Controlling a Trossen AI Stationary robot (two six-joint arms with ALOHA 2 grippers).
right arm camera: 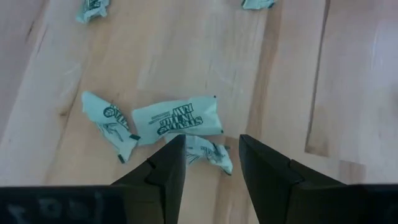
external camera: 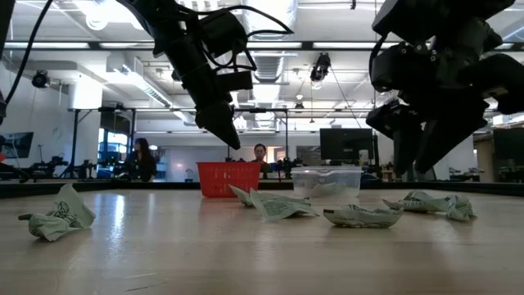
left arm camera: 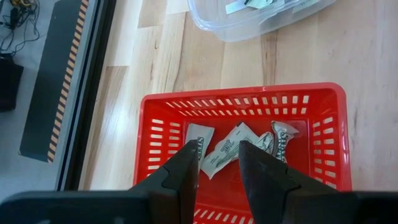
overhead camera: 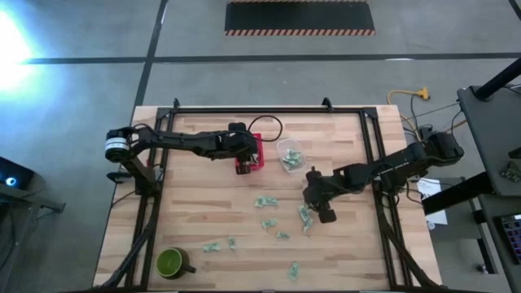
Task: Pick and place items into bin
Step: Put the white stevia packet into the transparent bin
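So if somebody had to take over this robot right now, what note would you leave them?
Left gripper: open, empty, over the red basket.
Right gripper: open, empty, just above a cluster of green-and-white packets mid-table.
Done: at least three packets lie in the basket; a few sit in the clear plastic tub.
Left: roughly eight more packets scattered across the table. The green mug stays at the near left corner.
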